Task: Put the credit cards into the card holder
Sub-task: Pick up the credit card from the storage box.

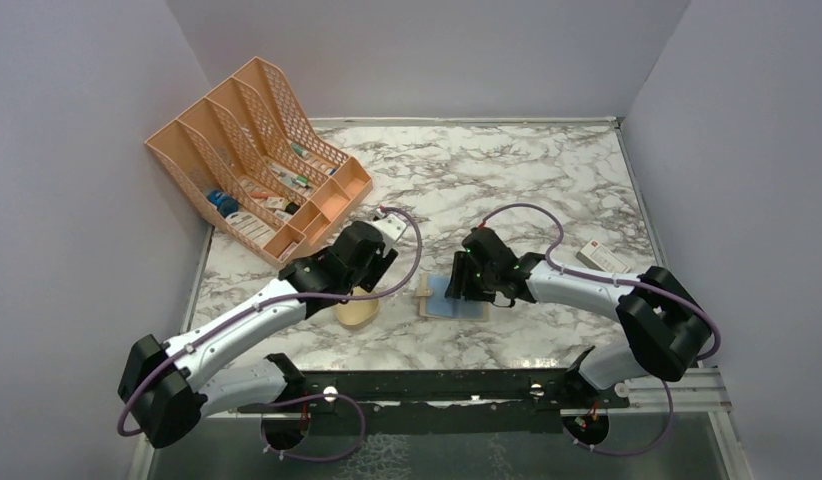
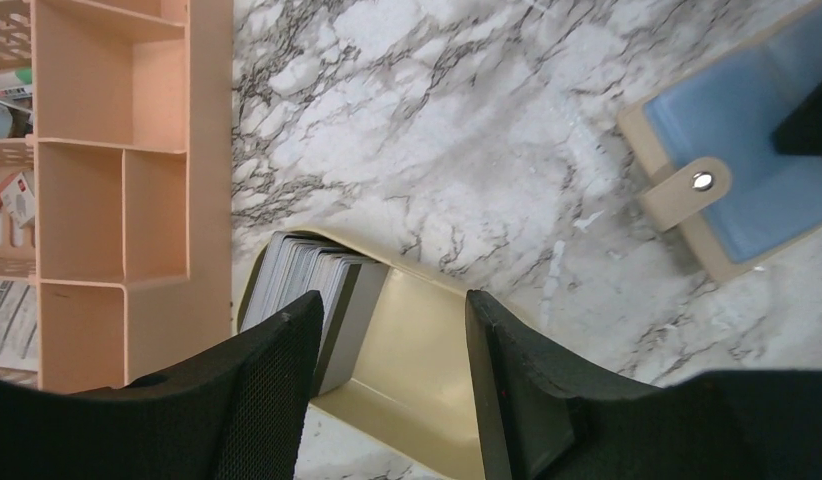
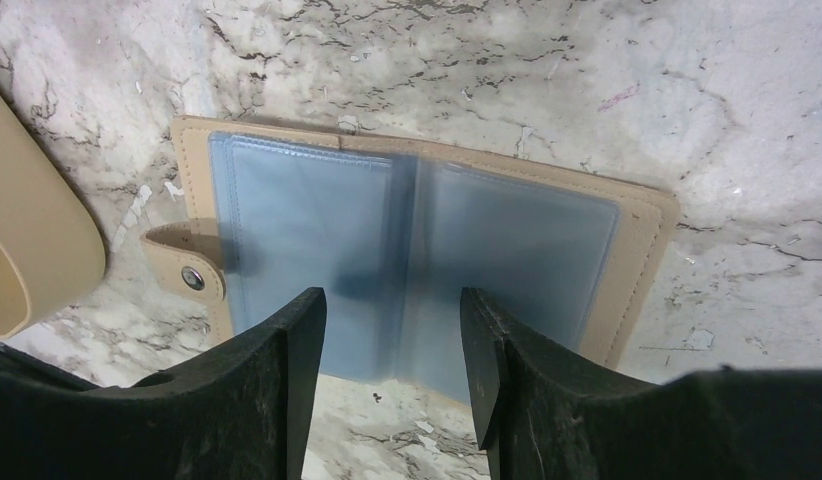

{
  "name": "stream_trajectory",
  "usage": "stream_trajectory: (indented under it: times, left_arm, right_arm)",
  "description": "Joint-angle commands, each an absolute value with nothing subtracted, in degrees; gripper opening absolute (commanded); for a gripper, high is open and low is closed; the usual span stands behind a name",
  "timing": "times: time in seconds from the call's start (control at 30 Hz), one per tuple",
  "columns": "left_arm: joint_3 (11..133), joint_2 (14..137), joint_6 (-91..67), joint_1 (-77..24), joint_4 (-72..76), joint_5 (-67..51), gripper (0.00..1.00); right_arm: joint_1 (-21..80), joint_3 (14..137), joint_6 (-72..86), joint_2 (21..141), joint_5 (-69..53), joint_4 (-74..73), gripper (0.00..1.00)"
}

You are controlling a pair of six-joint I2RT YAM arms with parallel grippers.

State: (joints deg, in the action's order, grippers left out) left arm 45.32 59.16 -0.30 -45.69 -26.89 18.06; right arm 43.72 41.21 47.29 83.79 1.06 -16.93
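Left gripper (image 2: 394, 305) spread above credit cards (image 2: 307, 272) in beige dish (image 2: 427, 400); right gripper (image 3: 392, 298) spread over open card holder (image 3: 317, 210) on counter (image 3: 587, 80).

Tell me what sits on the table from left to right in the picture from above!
First the orange mesh plastic file rack → the beige oval dish → the open tan leather-like card holder with blue pockets → the small white box with a red mark.

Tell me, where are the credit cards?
In the left wrist view, the credit cards lean stacked inside the beige dish under the left end effector, between the orange rack and the open card holder.
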Motion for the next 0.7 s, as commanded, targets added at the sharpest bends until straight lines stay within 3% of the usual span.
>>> stream_trajectory:
  times: [0.0,0.3,0.67]
  left_arm:
    - [45.55,64.84,7.05,-45.09,-26.63,21.49,0.58]
    - [43.68,69.91,17.17,-39.98,-28.12,18.82,0.58]
    - [41.42,71.81,18.47,-38.16,-26.08,20.61,0.56]
  right_arm:
    - [44.08,42.43,45.76,83.66,3.0,-19.14,0.53]
    - [44.21,43.55,44.45,82.25,1.92,-19.14,0.53]
    - [44.18,42.9,44.2,81.74,1.02,-18.66,0.53]
